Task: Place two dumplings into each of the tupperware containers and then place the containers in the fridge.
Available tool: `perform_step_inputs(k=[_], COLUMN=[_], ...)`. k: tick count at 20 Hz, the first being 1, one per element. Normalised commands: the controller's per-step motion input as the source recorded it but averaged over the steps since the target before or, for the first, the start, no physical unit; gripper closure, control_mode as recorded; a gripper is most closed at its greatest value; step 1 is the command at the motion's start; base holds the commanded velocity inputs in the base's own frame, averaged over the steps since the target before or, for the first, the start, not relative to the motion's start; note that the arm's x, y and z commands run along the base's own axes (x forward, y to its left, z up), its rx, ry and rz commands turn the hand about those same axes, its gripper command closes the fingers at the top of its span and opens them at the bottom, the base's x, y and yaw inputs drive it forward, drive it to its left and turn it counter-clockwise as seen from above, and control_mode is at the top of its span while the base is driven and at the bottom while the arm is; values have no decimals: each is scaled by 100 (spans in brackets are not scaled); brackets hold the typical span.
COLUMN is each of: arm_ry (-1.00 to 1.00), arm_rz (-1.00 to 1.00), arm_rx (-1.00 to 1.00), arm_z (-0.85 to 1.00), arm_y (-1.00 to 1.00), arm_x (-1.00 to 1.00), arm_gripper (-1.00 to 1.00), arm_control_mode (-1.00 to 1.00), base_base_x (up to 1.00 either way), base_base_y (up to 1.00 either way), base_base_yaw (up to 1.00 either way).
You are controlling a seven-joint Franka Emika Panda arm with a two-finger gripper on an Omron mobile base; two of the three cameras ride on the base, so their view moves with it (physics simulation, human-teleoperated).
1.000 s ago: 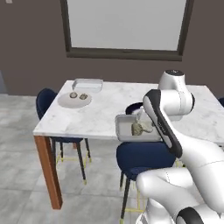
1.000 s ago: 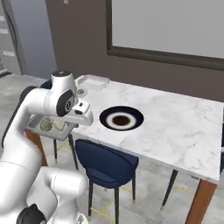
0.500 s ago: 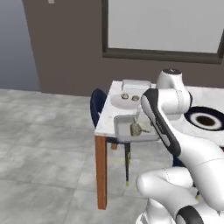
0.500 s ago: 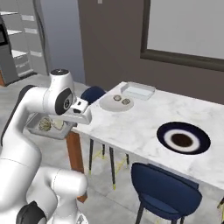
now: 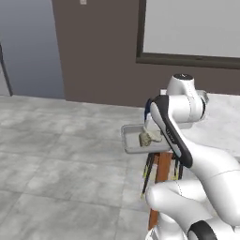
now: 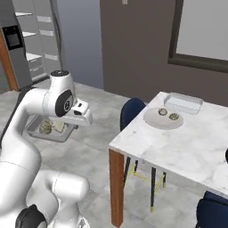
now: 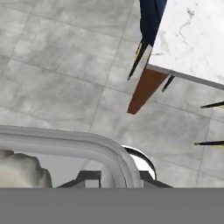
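Tupperware container (two dumplings inside)

The gripper sits behind the arm's own link in the left base view, so its fingertips on the tray rim cannot be seen. In the hand view the tray is cut by the left edge, and a dumpling beside its rim shows in part. The fridge is cut by the left edge. The second tray looks too small to show contents.
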Motion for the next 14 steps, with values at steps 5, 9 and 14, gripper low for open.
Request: perform_step_inputs(k=[5,9,14], arm_ry=[0,0,0], arm_rz=[0,0,0], arm_rx=[0,0,0], arm_z=[0,0,0], arm_y=[0,0,0], arm_x=[0,0,0], arm_gripper=[100,100,100], arm_control_mode=[100,100,100], base_base_x=[82,99,100], base_base_y=[100,100,100], base_base_yaw=[0,0,0])
